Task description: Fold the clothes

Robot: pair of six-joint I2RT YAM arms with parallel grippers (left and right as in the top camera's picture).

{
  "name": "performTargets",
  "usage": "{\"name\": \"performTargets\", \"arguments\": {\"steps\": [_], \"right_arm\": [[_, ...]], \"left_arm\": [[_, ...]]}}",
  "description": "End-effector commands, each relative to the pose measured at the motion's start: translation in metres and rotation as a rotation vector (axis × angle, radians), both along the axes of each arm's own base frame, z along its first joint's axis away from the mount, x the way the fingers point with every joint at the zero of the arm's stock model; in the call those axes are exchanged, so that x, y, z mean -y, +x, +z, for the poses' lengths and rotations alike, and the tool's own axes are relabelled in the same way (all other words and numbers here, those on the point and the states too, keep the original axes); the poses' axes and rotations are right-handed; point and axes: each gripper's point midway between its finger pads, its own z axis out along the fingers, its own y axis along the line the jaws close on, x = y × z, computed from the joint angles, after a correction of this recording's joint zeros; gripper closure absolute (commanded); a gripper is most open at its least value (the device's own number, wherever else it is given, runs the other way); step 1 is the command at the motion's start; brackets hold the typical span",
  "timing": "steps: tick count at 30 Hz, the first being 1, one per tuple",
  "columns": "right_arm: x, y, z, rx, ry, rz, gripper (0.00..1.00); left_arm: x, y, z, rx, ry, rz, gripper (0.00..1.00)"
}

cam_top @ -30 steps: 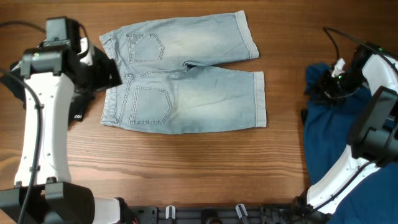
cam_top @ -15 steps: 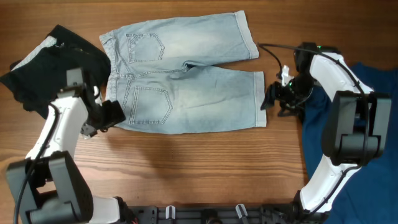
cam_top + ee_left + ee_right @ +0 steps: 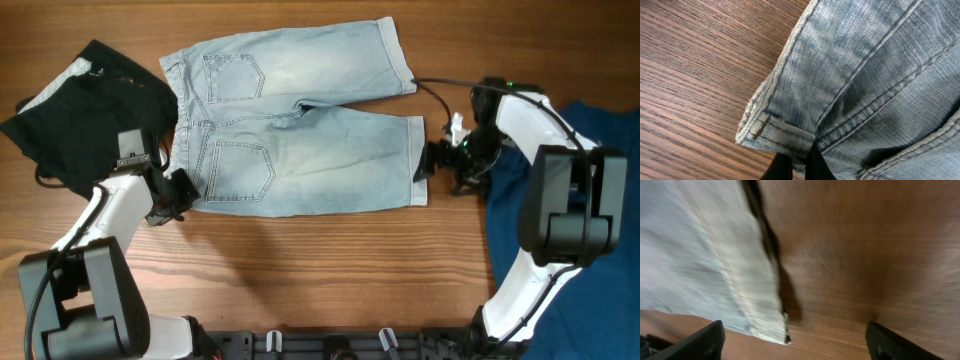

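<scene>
Denim shorts (image 3: pixel 300 130): spread flat on the table (image 3: pixel 330 270), pockets up. No fold is made; all folding is judged outstanding. Left gripper (image 3: pixel 178 190): set at the waistband corner (image 3: pixel 770 127), closure cannot be told. Right gripper (image 3: pixel 427 160): held apart, astride the cuffed hem (image 3: pixel 760 315).

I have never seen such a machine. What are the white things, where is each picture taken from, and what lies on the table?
These are two robot arms at a table. The overhead picture looks down; the other two come from a camera on each wrist. Pale denim shorts lie flat, between a black garment and blue cloth. The left arm's fingers are at the waistband corner; whether they grip it is unclear. The right arm's fingers stand wide open beside a leg cuff.
</scene>
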Motion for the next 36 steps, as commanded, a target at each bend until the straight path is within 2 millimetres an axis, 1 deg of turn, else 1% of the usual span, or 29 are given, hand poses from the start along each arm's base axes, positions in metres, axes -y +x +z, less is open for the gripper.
{"name": "performTargets", "arguments": {"steps": [1,2,5,9,10,11,12,13,14,16,17,18,20,22,23,24,25,27,28,30,32,33,34,35,36], "right_arm": [[-0.024,-0.024,-0.008,-0.042,0.149,-0.032,0.31],[-0.028,-0.027,-0.011,-0.043,0.172,-0.042,0.36],[-0.047,-0.024,-0.014,0.001,0.285,-0.069,0.47],[-0.051,-0.030,-0.016,-0.039,0.297,-0.122,0.48],[-0.051,-0.026,-0.018,-0.021,0.297,-0.122,0.53],[-0.050,-0.020,-0.020,0.000,0.291,-0.130,0.64],[-0.049,-0.014,-0.022,0.022,0.283,-0.139,0.70],[-0.048,-0.009,-0.023,0.038,0.275,-0.149,0.85],[-0.044,-0.007,-0.024,0.041,0.259,-0.158,0.96],[-0.031,-0.007,-0.022,0.027,0.195,-0.167,0.96],[-0.022,-0.006,-0.017,0.029,0.151,-0.163,0.96],[-0.015,-0.003,-0.009,0.054,0.134,-0.144,0.96],[-0.007,0.001,0.016,0.117,0.124,-0.120,0.96],[0.008,0.001,0.040,0.176,0.065,-0.126,0.96],[0.014,0.001,0.048,0.194,0.040,-0.130,0.96],[0.024,-0.001,0.058,0.217,-0.001,-0.143,0.96],[0.040,-0.006,0.075,0.248,-0.072,-0.182,0.96],[0.056,-0.015,0.103,0.309,-0.134,-0.227,0.96],[0.060,-0.020,0.117,0.346,-0.142,-0.241,0.95],[0.063,-0.026,0.139,0.414,-0.157,-0.258,0.96],[0.065,-0.030,0.168,0.507,-0.168,-0.274,0.96],[0.064,-0.031,0.177,0.532,-0.172,-0.280,0.96],[0.065,-0.033,0.197,0.580,-0.181,-0.303,0.96],[0.066,-0.033,0.207,0.603,-0.189,-0.319,0.96],[0.066,-0.032,0.222,0.637,-0.192,-0.337,0.97]], "left_arm": [[0.005,-0.018,-0.011,-0.067,-0.031,0.010,0.96],[0.006,-0.018,-0.011,-0.067,-0.034,0.009,0.96],[0.006,-0.018,-0.011,-0.067,-0.034,0.009,0.96],[0.006,-0.018,-0.011,-0.067,-0.033,0.008,0.96],[0.006,-0.018,-0.011,-0.067,-0.033,0.008,0.96],[0.006,-0.018,-0.011,-0.066,-0.034,0.008,0.96],[0.006,-0.017,-0.011,-0.065,-0.033,0.009,0.96],[0.006,-0.017,-0.011,-0.065,-0.033,0.008,0.96],[0.006,-0.018,-0.011,-0.068,-0.034,0.008,0.96],[0.006,-0.020,-0.008,-0.079,-0.035,0.006,0.96],[0.006,-0.020,-0.005,-0.081,-0.036,0.006,0.96],[0.006,-0.020,-0.002,-0.081,-0.036,0.006,0.96],[0.006,-0.018,0.009,-0.074,-0.035,0.006,0.96],[0.006,-0.020,0.021,-0.077,-0.035,0.006,0.96],[0.006,-0.021,0.027,-0.078,-0.035,0.006,0.96],[0.007,-0.023,0.034,-0.080,-0.036,0.006,0.96],[0.008,-0.026,0.044,-0.082,-0.036,0.006,0.96],[0.010,-0.036,0.060,-0.084,-0.037,0.007,0.96],[0.011,-0.043,0.067,-0.091,-0.038,0.011,0.96],[0.014,-0.056,0.077,-0.104,-0.045,0.037,0.96],[0.017,-0.070,0.087,-0.113,-0.051,0.055,0.96],[0.018,-0.075,0.091,-0.116,-0.054,0.054,0.96],[0.023,-0.078,0.097,-0.102,-0.074,0.055,0.96],[0.028,-0.077,0.105,-0.072,-0.100,0.050,0.96],[0.033,-0.076,0.113,-0.043,-0.126,0.044,0.96]]}}
